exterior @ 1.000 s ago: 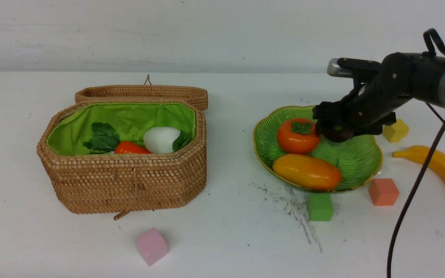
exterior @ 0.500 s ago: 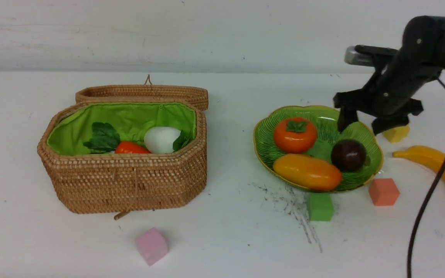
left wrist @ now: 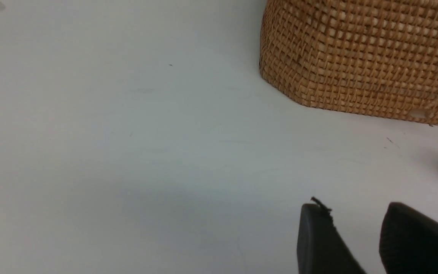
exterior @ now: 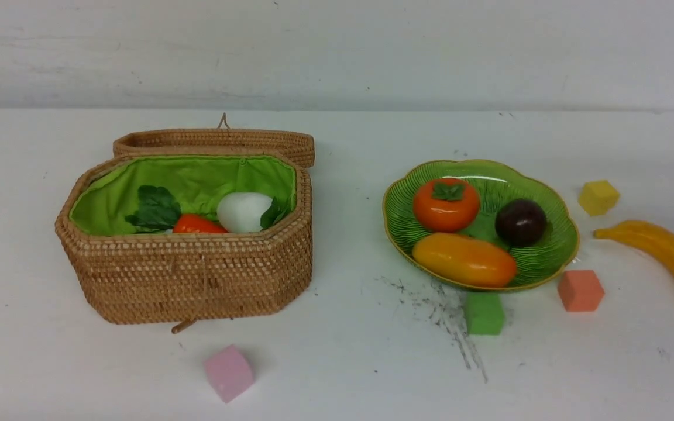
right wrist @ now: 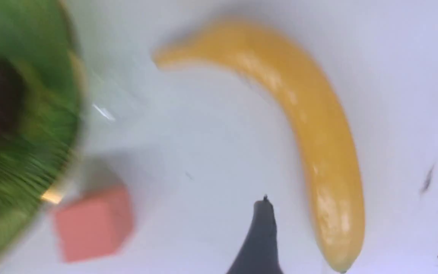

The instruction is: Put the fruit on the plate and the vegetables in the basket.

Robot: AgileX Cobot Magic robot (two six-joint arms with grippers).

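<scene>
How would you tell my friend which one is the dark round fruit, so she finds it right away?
Look for the green plate with the gold rim, to the right of the big woven basket. Three fruits sit in it: an orange persimmon, a long yellow-orange mango, and the mangosteen on the plate's right side. It is the only dark purple one, a smooth little ball.
</scene>
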